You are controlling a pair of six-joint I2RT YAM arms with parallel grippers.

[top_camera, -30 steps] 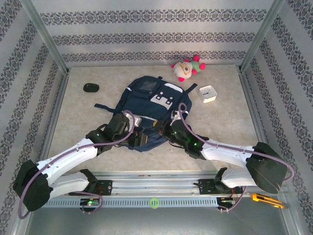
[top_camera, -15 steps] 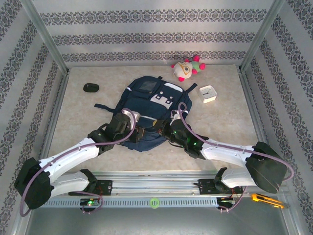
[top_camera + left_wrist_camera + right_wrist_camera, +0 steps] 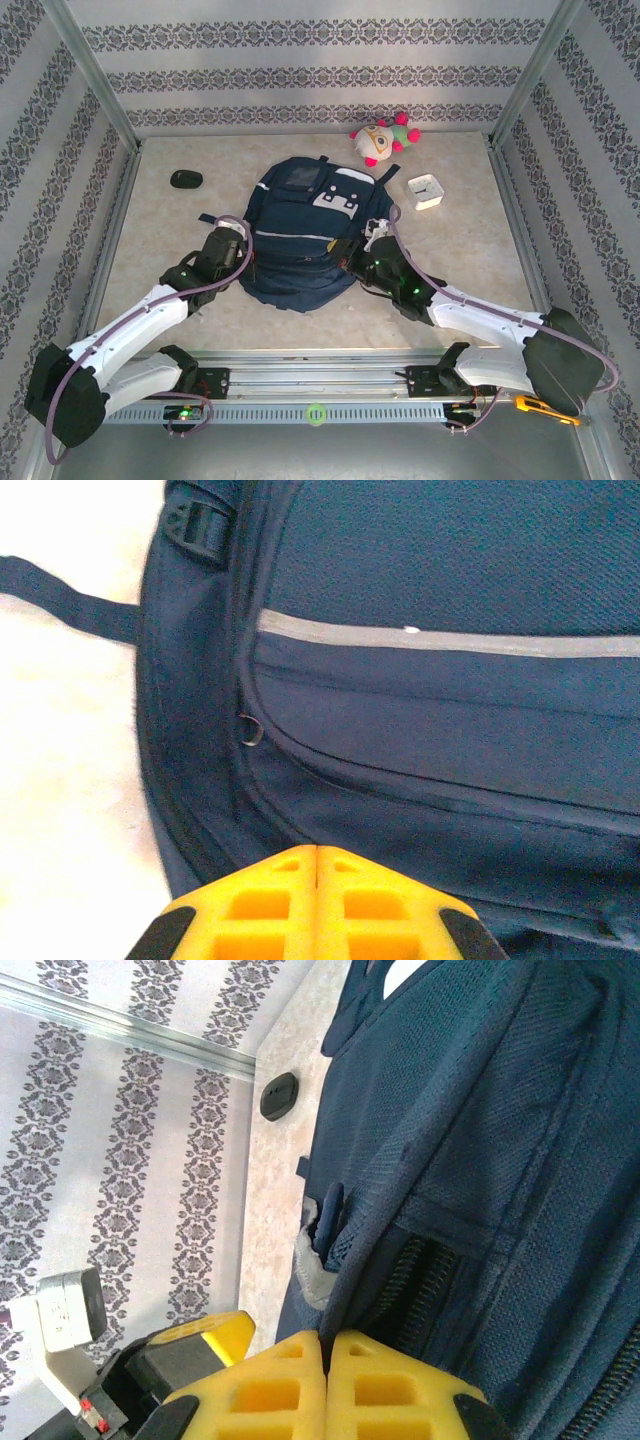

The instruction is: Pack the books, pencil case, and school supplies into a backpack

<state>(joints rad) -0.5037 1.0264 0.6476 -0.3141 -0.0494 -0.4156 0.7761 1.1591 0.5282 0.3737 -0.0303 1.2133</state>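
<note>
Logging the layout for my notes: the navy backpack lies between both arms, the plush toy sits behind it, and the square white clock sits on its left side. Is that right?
Not quite. In the top external view the white clock sits on the right side of the backpack, not the left. The rest holds.

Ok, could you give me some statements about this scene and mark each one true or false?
1. The backpack lies flat on the table. True.
2. The white clock lies on the backpack. False: it lies on the table, right of it.
3. The left gripper is shut. True.
4. The right gripper is wide open. False: it is shut on backpack fabric.
5. The black oval object lies right of the backpack. False: it lies left of it.
</note>
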